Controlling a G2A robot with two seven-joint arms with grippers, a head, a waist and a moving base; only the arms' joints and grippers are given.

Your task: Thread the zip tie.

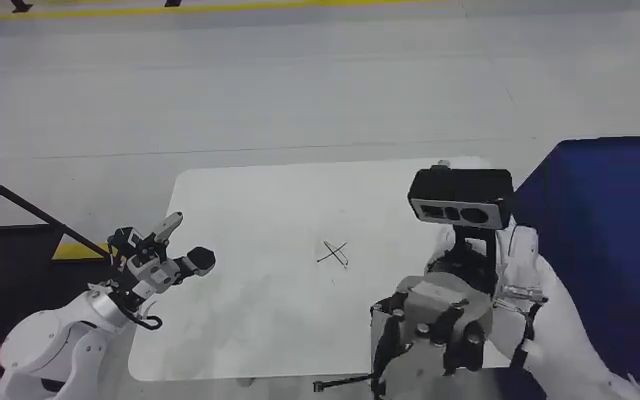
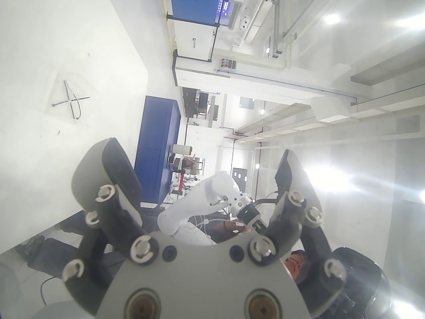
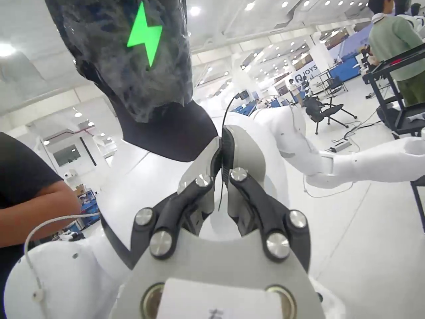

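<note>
Black and thin, a plastic zip tie (image 3: 228, 114) is pinched between the two grey fingers of the right gripper (image 3: 221, 154), whose jaws are pressed together on it. One end of the tie sticks out past the fingertips and the other hangs down between the finger linkages. This gripper is held above the near right part of the white table with rounded corners (image 1: 250, 200), and it faces back toward the robot. The left gripper (image 2: 199, 167) has its jaws spread wide apart, with nothing between the dark pads (image 2: 116, 167), and it touches nothing. It sits at the table's left edge, about midway along it. On the tabletop between the two arms, near the middle, lie more thin black zip ties (image 1: 335, 253), crossed over one another in an X, one of them bent in a curve. They lie well apart from both grippers. Just beyond the table's right edge stands a blue box-shaped unit (image 1: 590, 230).
</note>
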